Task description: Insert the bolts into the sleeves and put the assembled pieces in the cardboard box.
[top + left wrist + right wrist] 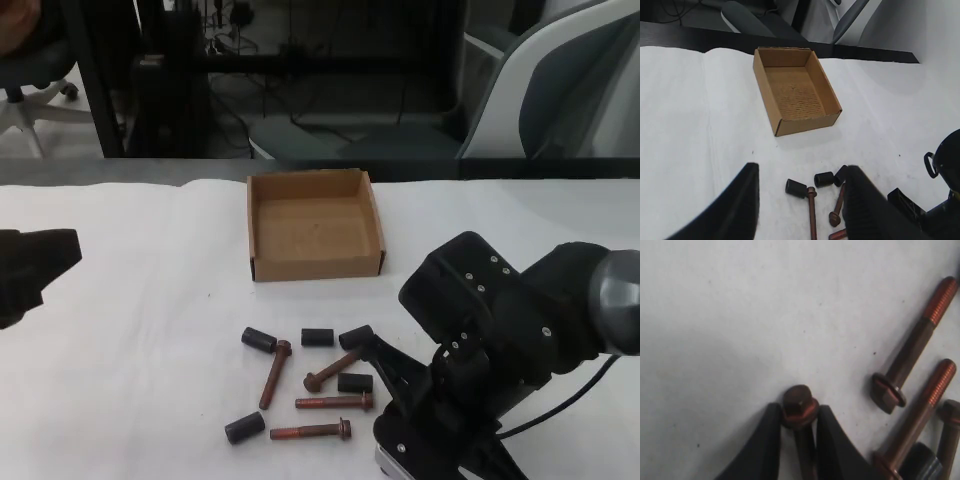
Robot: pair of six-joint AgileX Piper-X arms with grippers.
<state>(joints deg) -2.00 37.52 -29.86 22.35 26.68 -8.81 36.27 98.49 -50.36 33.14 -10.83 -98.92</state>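
Down at the near right of the white-covered counter, the right pincer is closed on a bolt. Its two dark fingers press the shank from either side just behind the hex head, which sticks out past the fingertips. The high view does not show this bolt, hidden under the right arm, and whether it is off the counter cannot be told.

Near it lie four loose bolts, coppery brown with threaded ends, two of them level and near each other, one at a slant, the fourth more upright at the pile's left. Five short black sleeves are scattered through the group: three in a row on the far side, one between the slanted bolt and the level ones, one at the near left corner. The bulky right arm covers the counter next to the pile and crowds its right edge.

The cardboard box sits open beyond the parts, a short way apart from them, with only bare brown floor inside. The left pincer hangs above the counter at the left, fingers spread wide with nothing between them. An office chair stands behind the counter.
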